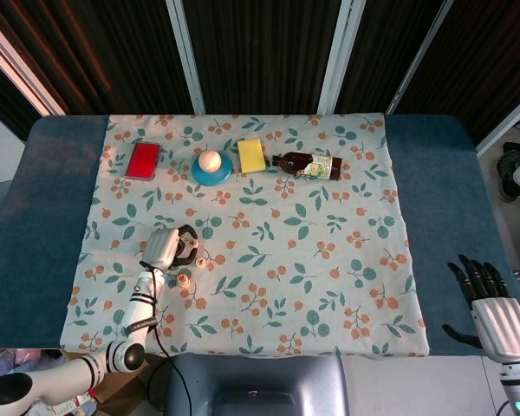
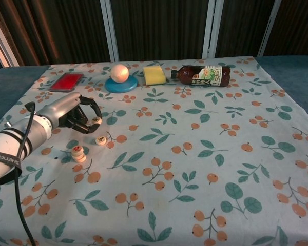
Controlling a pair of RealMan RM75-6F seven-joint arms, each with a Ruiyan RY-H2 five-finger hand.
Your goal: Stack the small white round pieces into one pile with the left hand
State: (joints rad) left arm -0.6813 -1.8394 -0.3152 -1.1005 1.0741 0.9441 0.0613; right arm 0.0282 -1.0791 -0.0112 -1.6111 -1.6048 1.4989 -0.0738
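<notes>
My left hand (image 2: 76,116) hovers over the left part of the flowered cloth, fingers curled, pinching a small white round piece (image 2: 96,121) at its fingertips. In the head view the left hand (image 1: 166,246) sits just left of a loose white piece (image 1: 200,261). That loose piece (image 2: 100,140) lies flat on the cloth, just below and right of the fingertips. A short pile of white pieces (image 2: 78,153) stands nearer to me, also seen from the head camera as the pile (image 1: 183,279). My right hand (image 1: 490,305) rests off the cloth at the far right with fingers spread, holding nothing.
Along the far side of the cloth lie a red flat case (image 1: 144,159), a blue dish with a pale ball (image 1: 211,165), a yellow sponge (image 1: 251,156) and a brown bottle (image 1: 310,165) on its side. The cloth (image 1: 329,260) covers a dark blue table.
</notes>
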